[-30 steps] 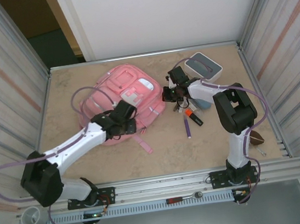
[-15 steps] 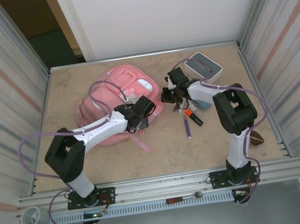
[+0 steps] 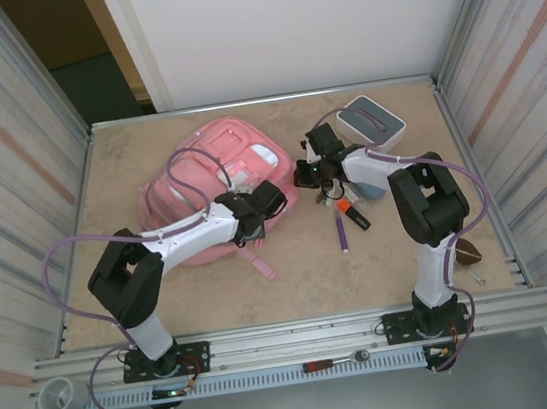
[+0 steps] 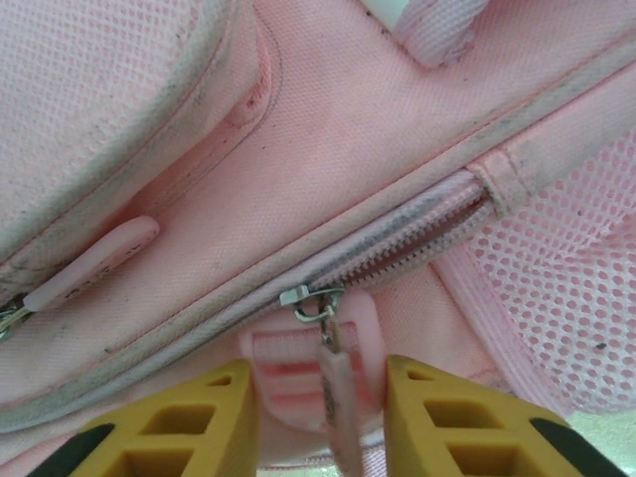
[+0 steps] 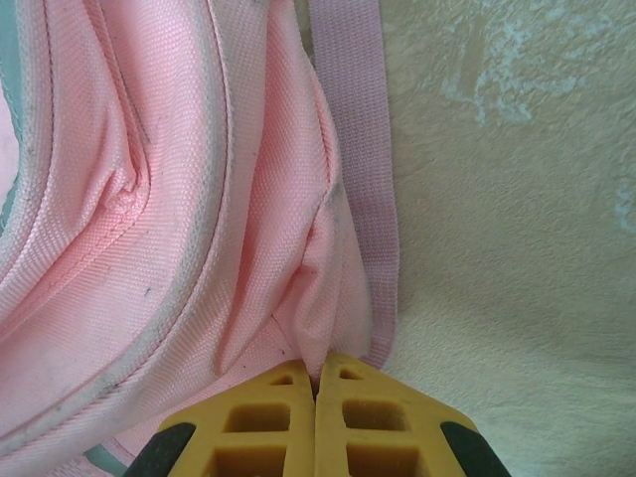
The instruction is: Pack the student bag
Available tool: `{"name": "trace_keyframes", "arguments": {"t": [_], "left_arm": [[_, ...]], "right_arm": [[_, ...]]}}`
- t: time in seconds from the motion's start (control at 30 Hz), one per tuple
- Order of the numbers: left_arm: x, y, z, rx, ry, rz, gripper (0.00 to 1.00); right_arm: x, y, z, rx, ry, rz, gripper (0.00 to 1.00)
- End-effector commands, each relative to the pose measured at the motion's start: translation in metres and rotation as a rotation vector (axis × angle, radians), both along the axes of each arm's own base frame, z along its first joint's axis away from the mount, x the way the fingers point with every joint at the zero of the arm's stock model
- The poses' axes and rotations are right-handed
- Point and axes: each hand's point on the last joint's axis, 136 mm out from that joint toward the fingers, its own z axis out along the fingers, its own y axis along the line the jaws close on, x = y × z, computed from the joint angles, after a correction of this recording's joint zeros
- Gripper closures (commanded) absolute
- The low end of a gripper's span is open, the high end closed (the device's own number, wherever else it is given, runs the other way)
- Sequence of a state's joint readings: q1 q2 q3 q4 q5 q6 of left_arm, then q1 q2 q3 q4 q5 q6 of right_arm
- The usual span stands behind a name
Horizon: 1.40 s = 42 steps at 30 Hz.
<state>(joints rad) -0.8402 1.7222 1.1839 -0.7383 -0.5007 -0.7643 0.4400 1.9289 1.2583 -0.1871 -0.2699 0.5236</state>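
Student bag (image 3: 203, 163) lies on the worktop (image 3: 303, 271), left of the white-and-grey box (image 3: 373, 119).
Left claw (image 4: 318, 388) closing, straddling the bag's zipper pull (image 4: 336, 397); right claw (image 5: 316, 378) clenched on its fabric. Markers (image 3: 349, 217) lie near the box.

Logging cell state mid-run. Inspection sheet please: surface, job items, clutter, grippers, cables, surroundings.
Surface: beige mottled tabletop, metal rail along near edge.
Job's things: large pink fabric backpack lying left of centre; metal zip slider with pink pull tab.
Clutter: white-and-grey box in far right corner; purple marker and orange-and-black marker right of backpack; small brown object near right edge, unidentifiable; red-handled tool on rail.
Grippers: left gripper closing, yellow fingers either side of pull tab; right gripper shut on a backpack fabric fold.
Cables: purple cables loop off both arms, one over backpack.
Surroundings: corrugated metal side walls, white back panel.
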Motion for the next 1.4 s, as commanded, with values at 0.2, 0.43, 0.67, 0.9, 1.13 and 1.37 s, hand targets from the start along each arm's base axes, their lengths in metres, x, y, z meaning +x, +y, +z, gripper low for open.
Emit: {"name": "trace_keyframes", "arguments": {"t": [0.2,0.43,0.67,0.9,1.13,1.37], "left_arm": [[0.003,0.009,0.017,0.038,-0.045,-0.008,0.75],[0.004,0.012,0.016,0.036,-0.041,-0.015,0.86],[0.003,0.014,0.017,0.018,-0.042,-0.022,0.96],[-0.005,0.02,0.029,-0.023,-0.06,-0.046,1.0],[-0.025,0.075,0.018,-0.033,-0.022,0.058,1.0],[-0.032,0.092,0.02,-0.066,-0.012,0.063,1.0]], "right_arm": [[-0.005,0.016,0.013,0.064,-0.007,0.026,1.0],[-0.006,0.015,0.01,0.062,-0.001,0.027,1.0],[-0.006,0.014,0.007,0.054,0.005,0.019,1.0],[0.003,-0.018,-0.004,-0.035,0.019,-0.062,1.0],[0.013,-0.033,-0.006,-0.067,0.018,-0.11,1.0],[0.027,-0.019,0.014,-0.008,-0.023,-0.064,1.0]]}}
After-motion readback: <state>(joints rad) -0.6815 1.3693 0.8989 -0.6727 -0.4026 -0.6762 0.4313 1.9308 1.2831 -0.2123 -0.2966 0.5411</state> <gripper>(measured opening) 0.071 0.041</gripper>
